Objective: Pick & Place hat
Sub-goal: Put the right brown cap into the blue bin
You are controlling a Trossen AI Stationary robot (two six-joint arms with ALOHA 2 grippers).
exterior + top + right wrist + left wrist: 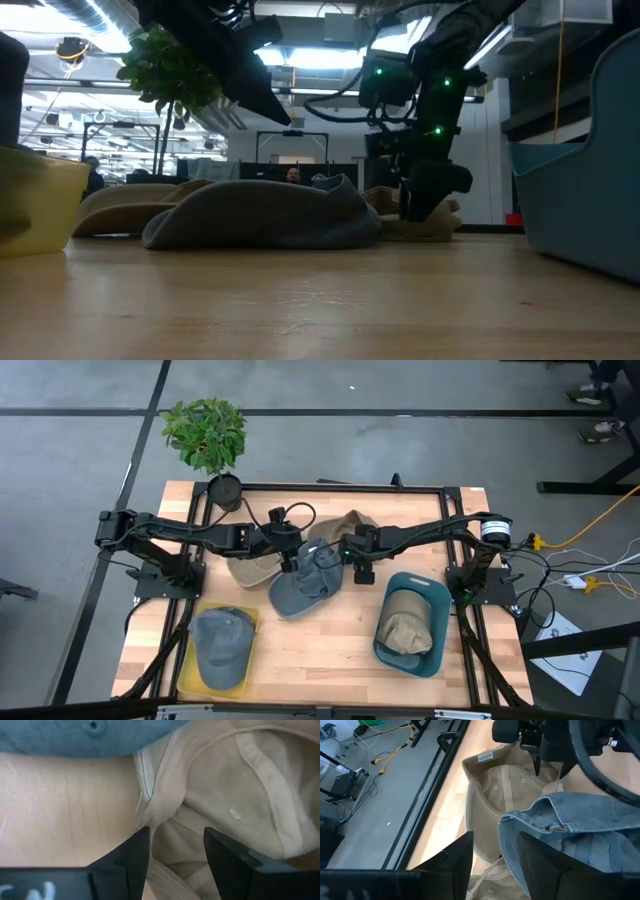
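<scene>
A blue-grey cap [300, 590] lies crown up at the table's middle, also seen in the low view [260, 212]. Behind it a tan cap [346, 525] lies open side up. My left gripper [289, 557] hangs open above the blue-grey cap's far-left edge [535, 817], clear of it in the low view [265, 100]. My right gripper [357, 567] is open and lowered to the tan cap [430, 205]; its fingers stand on either side of a fold of that cap [160, 820]. A second tan cap [250, 568] lies to the left. My right gripper comes from above, pointing down, with its open fingers [132, 852] on either side of the tan cap's edge fold [150, 815], beside the blue-grey cap. The cap lies on the table. Whether the fingers touch the cloth I cannot tell.
A yellow tray [188, 680] at the near left holds a grey-blue cap [222, 643]. A teal tray [440, 595] at the near right holds a tan cap [408, 628]. A potted plant [206, 432] stands at the far left corner. Bare wood lies between the trays [315, 655].
</scene>
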